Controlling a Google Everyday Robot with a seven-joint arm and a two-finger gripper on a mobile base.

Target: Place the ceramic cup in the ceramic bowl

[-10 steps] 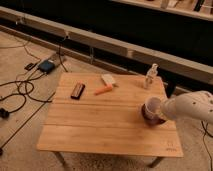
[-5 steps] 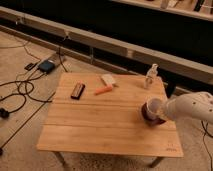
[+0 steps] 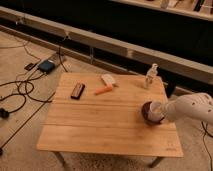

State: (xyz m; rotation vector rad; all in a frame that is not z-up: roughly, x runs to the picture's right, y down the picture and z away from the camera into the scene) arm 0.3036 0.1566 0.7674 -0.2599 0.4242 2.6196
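The ceramic bowl (image 3: pixel 147 112), purple-mauve with a dark rim, sits on the wooden table (image 3: pixel 100 125) near its right edge. The pale ceramic cup (image 3: pixel 156 107) stands upright in or just over the bowl; I cannot tell whether it rests on the bowl's floor. My white arm reaches in from the right, and its gripper (image 3: pixel 161 111) is right at the cup, over the right side of the bowl. The arm's end hides part of the bowl's right rim.
A white pump bottle (image 3: pixel 149 76) stands at the back right of the table. A black flat block (image 3: pixel 77 90), an orange stick-like item (image 3: pixel 103 90) and a pale small block (image 3: pixel 108 79) lie at the back left. Cables and a blue box (image 3: pixel 46 66) are on the floor to the left.
The cup and the gripper have hardly moved over the bowl, but the gripper has opened. The bowl and the other things on the table have not moved.
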